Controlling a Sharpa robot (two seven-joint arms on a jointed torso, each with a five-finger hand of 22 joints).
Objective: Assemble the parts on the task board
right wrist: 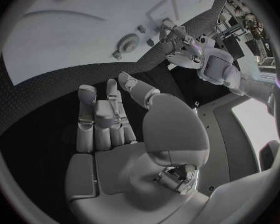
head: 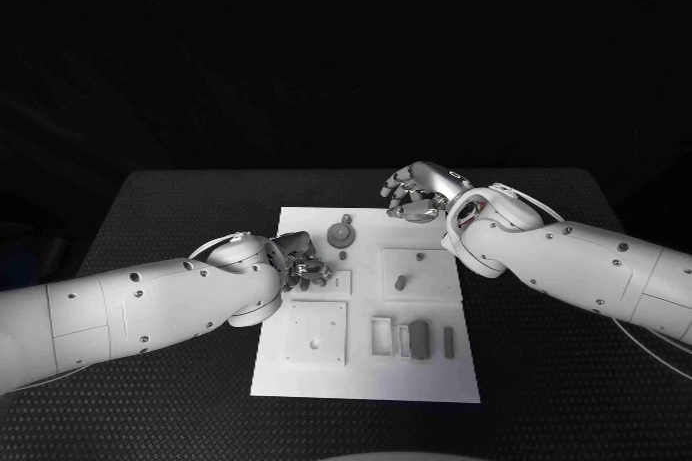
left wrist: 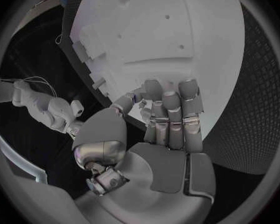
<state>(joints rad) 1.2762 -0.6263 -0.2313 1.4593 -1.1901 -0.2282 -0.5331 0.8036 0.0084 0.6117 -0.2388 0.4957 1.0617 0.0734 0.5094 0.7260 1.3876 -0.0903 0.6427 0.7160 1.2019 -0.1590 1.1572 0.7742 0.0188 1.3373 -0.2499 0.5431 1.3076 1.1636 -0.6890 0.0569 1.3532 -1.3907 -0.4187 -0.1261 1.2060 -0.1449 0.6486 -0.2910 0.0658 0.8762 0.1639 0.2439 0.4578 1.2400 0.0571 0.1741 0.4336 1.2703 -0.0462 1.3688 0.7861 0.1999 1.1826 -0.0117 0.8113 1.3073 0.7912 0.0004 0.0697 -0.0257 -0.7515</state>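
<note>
Nearest the robot, on the white task board [head: 364,381], loose parts [head: 418,338] lie in a row beside a square plate [head: 313,332]. Further in, the left hand [head: 299,262] hovers at the board's left edge, fingers curled; whether it pinches anything I cannot tell. Beyond sits a gear [head: 340,233], and past the far edge the right hand [head: 415,196] hangs empty, fingers loosely apart. I'd say lower the left hand slowly, squarely over its seat. Small parts under its fingers stay hidden.
</note>
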